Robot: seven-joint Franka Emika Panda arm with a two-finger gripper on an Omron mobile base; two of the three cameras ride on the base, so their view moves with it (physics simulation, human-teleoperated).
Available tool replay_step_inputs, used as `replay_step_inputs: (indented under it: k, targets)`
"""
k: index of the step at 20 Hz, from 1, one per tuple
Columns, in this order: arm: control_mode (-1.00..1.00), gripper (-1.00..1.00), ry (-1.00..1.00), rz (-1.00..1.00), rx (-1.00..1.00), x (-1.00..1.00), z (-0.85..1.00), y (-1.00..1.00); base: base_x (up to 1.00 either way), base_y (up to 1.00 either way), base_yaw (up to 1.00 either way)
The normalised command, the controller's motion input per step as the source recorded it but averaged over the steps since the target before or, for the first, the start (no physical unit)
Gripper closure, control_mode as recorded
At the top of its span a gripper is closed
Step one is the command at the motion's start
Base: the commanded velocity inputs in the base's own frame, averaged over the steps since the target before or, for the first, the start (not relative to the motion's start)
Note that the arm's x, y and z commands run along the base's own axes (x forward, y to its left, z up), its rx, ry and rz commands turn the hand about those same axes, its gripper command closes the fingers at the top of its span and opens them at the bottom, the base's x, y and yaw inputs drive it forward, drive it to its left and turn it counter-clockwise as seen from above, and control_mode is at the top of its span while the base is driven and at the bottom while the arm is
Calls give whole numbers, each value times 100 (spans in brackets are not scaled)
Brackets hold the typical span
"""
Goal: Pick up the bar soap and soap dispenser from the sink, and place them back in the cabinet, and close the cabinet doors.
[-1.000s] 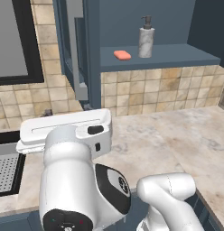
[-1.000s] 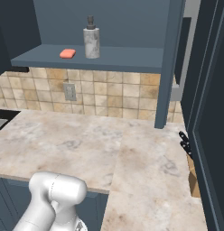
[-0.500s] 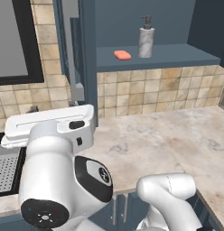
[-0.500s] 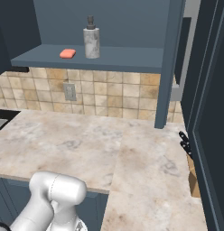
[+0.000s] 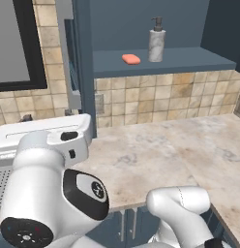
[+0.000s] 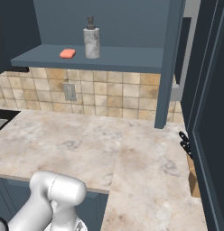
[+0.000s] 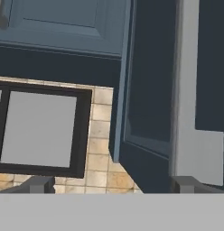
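Cabinet doors come next for us: the left one's silver handle runs lengthwise just above our right finger, fingers spread wide and empty.

Nothing readable anywhere that I could spot; the soap dispenser looked blank, no label or brand on it.

Arm swung further left across the left base view, hand block shifted leftward and lower, nearer the cabinet door edge.
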Motion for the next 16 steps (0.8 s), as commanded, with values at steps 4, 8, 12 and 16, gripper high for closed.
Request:
replay_step_inputs:
  k: [4,8,12,16]
  targets:
    - [-100,-100,0,-5,0,21,0,-35,0,0,0]
    - [-100,-100,0,-7,2,20,0,-47,0,0,0]
    - [-100,-100,0,-8,4,29,0,-52,0,0,0]
    - [-100,-100,0,-8,5,39,0,-53,0,0,0]
